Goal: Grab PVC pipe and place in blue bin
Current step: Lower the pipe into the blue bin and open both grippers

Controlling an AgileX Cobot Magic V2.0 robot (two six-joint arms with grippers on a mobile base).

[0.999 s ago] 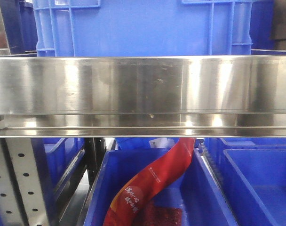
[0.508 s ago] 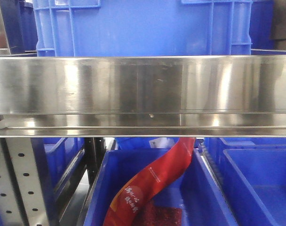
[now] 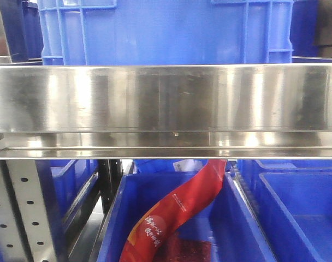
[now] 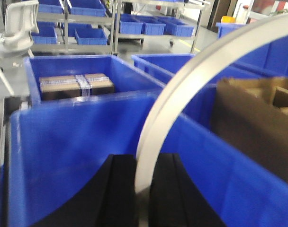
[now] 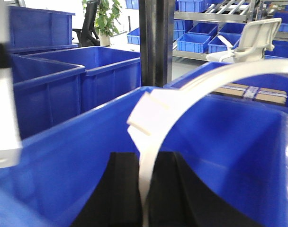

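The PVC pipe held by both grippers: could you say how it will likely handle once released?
The PVC pipe keeps its arc unsupported, so probably stiff with some spring. Thin, so likely light. Curved, it should rock rather than roll in the blue bin.

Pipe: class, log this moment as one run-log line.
left gripper: shut on pipe | right gripper: shut on pipe | both over blue bin | pipe not released

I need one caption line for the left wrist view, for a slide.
Left gripper shut on the curved white PVC pipe, held above a blue bin.
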